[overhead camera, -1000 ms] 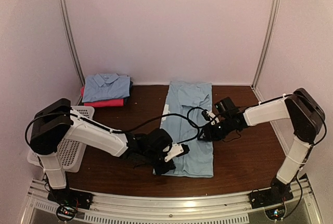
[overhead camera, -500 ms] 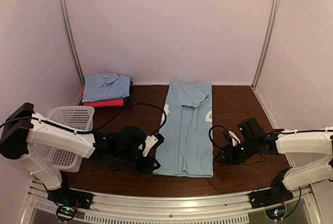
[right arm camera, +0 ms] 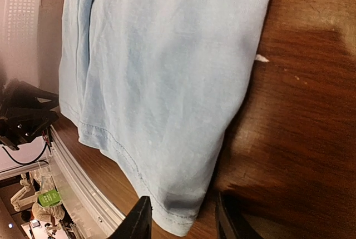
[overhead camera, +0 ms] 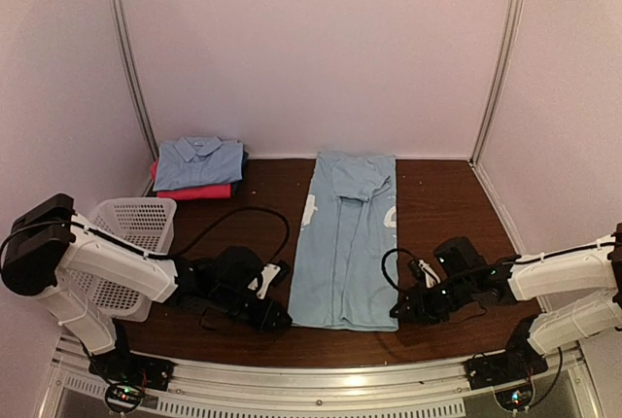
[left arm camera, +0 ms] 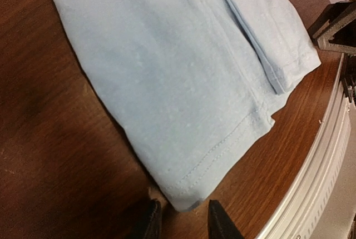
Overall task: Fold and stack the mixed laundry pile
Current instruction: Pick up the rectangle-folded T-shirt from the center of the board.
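Showing plain light blue across the spread shirt (overhead camera: 342,253), with white print at both side edges. Showing light blue on the folded collared shirt (overhead camera: 199,161), red on the cloth (overhead camera: 194,191) beneath. Reading white, perforated, on the basket (overhead camera: 146,219); dark brown wood grain on the tabletop (overhead camera: 457,204).

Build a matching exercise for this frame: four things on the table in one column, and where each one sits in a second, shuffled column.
Things:
1. long light blue shirt
2. folded blue collared shirt
3. red cloth
4. white basket

Places:
A. under a folded garment, back left
B. far left, in front of the stack
C. spread flat in the centre
D. top of the back-left stack

Pairs: 1-C, 2-D, 3-A, 4-B
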`<state>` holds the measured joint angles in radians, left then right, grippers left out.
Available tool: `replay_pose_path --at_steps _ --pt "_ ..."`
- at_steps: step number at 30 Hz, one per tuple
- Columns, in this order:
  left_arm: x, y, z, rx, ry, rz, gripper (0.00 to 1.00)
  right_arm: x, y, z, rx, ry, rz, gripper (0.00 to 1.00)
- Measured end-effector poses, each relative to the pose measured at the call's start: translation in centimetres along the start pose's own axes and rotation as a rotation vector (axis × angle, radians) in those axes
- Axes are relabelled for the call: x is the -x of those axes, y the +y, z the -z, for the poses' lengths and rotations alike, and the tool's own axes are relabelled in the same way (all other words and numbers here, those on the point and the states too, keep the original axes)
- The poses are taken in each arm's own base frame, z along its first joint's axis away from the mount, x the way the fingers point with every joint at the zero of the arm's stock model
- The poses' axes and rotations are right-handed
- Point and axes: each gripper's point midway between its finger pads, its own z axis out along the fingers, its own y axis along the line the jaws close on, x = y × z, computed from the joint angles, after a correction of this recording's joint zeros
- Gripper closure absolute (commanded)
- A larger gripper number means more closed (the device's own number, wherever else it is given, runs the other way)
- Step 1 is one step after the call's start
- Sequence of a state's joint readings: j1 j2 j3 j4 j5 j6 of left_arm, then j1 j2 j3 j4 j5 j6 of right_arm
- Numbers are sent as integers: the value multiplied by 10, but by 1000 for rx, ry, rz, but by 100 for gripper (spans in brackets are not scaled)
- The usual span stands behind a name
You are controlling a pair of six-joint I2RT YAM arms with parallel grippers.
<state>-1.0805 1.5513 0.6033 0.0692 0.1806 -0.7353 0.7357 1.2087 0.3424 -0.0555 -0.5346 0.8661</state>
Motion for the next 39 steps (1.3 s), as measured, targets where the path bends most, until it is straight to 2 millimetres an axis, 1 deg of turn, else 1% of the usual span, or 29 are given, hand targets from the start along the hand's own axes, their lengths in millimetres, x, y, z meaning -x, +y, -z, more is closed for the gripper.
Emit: replay_pose_path --at_steps 9,12,13,14,16,17,18,21,24,26,28,30,31,33,36,39 --pt "8 2 -11 -37 -4 22 74 -7 10 -8 35 11 -6 63" --pt "12 -1 -15 -52 -3 19 77 -8 15 -13 51 16 1 68" --pt "13 -2 -16 -57 -2 17 79 -8 16 -15 55 16 1 71" --pt "13 -3 -17 -60 -1 14 84 -9 17 -17 59 20 4 76" --pt "13 -4 -18 -66 4 10 94 -10 18 -20 61 25 8 87" --pt "11 -4 -19 -69 12 5 100 -11 18 -21 58 28 6 94" --pt "10 -4 -19 -71 19 1 100 -12 17 -22 53 30 4 100" --pt "7 -7 -19 -82 31 -17 100 -15 13 -21 32 37 1 100" --pt "0 -14 -19 -93 46 -43 100 -20 14 -14 30 34 6 100" --pt "-7 -25 -17 -109 60 -72 100 -24 17 -8 38 34 12 100" --pt "-16 -41 -14 -139 75 -111 100 -31 23 -1 58 34 35 100" --pt "-22 -54 -8 -169 79 -137 100 -35 30 7 79 32 58 100" --pt "-22 -57 -5 -176 76 -144 100 -36 31 9 81 28 67 100" --pt "-17 -59 3 -177 57 -152 100 -35 29 15 67 16 82 100" --pt "2 -59 12 -174 14 -153 100 -28 27 19 40 -7 90 100" --pt "34 -54 18 -161 -46 -138 100 -9 31 23 9 -47 98 100"
